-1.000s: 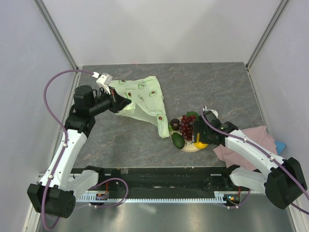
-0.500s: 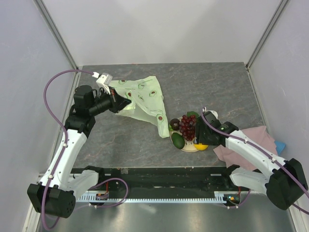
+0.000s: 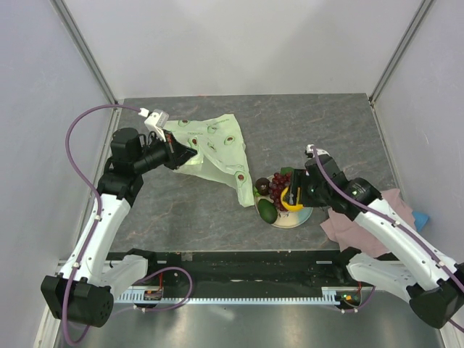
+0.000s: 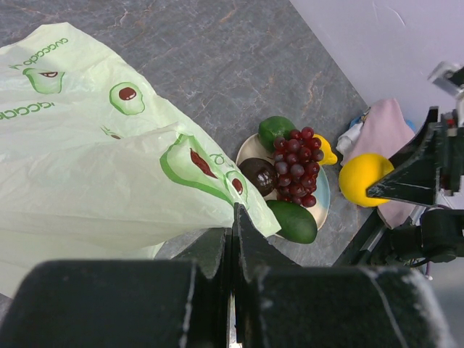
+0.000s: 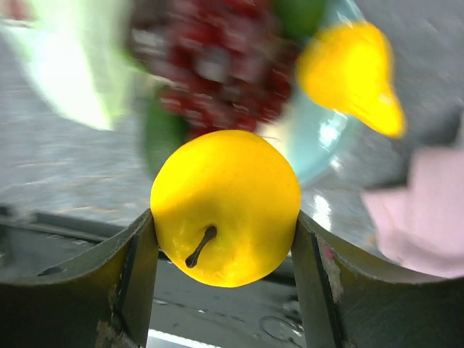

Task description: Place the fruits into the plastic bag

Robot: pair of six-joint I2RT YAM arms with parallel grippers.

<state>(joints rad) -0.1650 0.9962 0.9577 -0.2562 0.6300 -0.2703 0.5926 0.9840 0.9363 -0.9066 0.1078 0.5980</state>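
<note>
Six fruits, one bag and two grippers are showing. The left gripper (image 4: 233,217), jaws pressed together, is pinching an edge of the pale green translucent thin plastic bag (image 3: 212,147). The bag, printed with avocado marks, is draping from that grip at the table's 10 o'clock toward the centre. Its lower corner is ending just beside the round cream-and-light-blue plate (image 3: 305,216). The right gripper (image 3: 293,196) is clamping a smooth round yellow fruit with a brown stem (image 5: 225,192) between both fingers, apparently holding it just above the plate. Resting on the plate are:
- a dark red beaded grape bunch (image 3: 279,190) in the middle;
- a small dark purple-brown round fruit (image 3: 262,185) at its 9 o'clock;
- a dark green oval avocado (image 3: 267,211) at its 7 o'clock;
- a green lime (image 3: 288,172) at its 1 o'clock;
- a yellow tapered pear (image 4: 326,151), mostly hidden under the arm from above.

A crumpled pink cloth (image 3: 359,221) is lying at the plate's 4 o'clock.

- Hazard one: the bag is opening toward the table's front edge, not upward, so a fruit released over it is likely to land on the film and roll off across the table.
- Hazard two: the fingers are bearing on a curved, glossy surface, so a quick swing toward 10 o'clock may let the fruit squirt out.
- Hazard three: the carry path is crossing the grapes, and a low pass may knock them off the plate.
</note>
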